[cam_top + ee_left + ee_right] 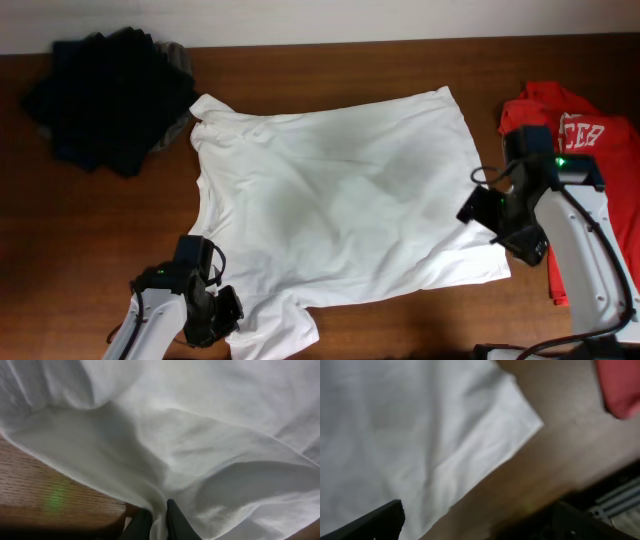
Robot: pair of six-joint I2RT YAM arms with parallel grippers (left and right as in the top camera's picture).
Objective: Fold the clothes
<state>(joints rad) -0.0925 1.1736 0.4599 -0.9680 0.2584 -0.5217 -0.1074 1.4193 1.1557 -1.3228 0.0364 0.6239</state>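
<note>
Two tools work a white T-shirt (340, 200), which lies spread and lightly wrinkled on the wooden surface (420, 320).

Your main risk, as I judge it, is at the left tool (159, 524). Its closed fingers pinch only a thin bunch of sleeve cloth, so a quick lift could let the cloth slip out. It could also drag the whole shirt askew, since the hem side is not held.

The right tool (480, 525) has its fingers spread wide with nothing between them, at the shirt's hem edge near a corner. If it closes too far out, it would meet bare wood instead of cloth. A red T-shirt (590, 130) lies just beyond that hem side and could be snagged.

The left arm reaches low to the shirt's near sleeve. The right arm bends in from the hem side. A dark garment pile (105, 95) sits just beside the far sleeve.
</note>
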